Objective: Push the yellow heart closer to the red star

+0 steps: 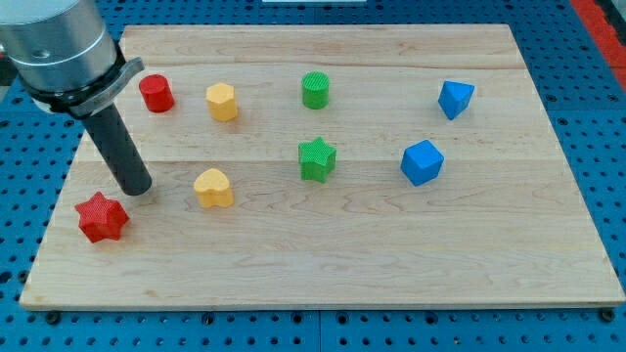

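With no jaws, just a bare rod, my tip sits between the red star near the table's bottom-left corner and the yellow heart, so it should circle to the heart's right side and push left.

My tip down, rod upright.

A pale wooden board lies on a blue perforated table
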`<state>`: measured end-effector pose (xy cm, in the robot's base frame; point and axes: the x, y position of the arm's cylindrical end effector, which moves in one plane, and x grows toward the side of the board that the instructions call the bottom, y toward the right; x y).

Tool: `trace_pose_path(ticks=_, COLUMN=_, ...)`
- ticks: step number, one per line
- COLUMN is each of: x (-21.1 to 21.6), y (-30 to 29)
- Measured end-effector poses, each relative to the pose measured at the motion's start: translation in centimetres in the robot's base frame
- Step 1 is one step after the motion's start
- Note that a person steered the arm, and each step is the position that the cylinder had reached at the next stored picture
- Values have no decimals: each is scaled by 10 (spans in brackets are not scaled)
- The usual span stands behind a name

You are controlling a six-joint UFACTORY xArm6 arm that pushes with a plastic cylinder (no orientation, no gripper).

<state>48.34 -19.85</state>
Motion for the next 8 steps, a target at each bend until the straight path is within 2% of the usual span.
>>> trace_pose_path(ticks=3, x=49, y=-33)
trace_pose_path(ticks=4, x=30, y=-33)
trace_pose_path(ticks=5, x=-16, y=-31)
trace_pose_path(ticks=6, x=-46, y=26)
trace_pose_path(ticks=7, x=-54, y=91)
trace_pose_path(ticks=8, x=-24, y=125)
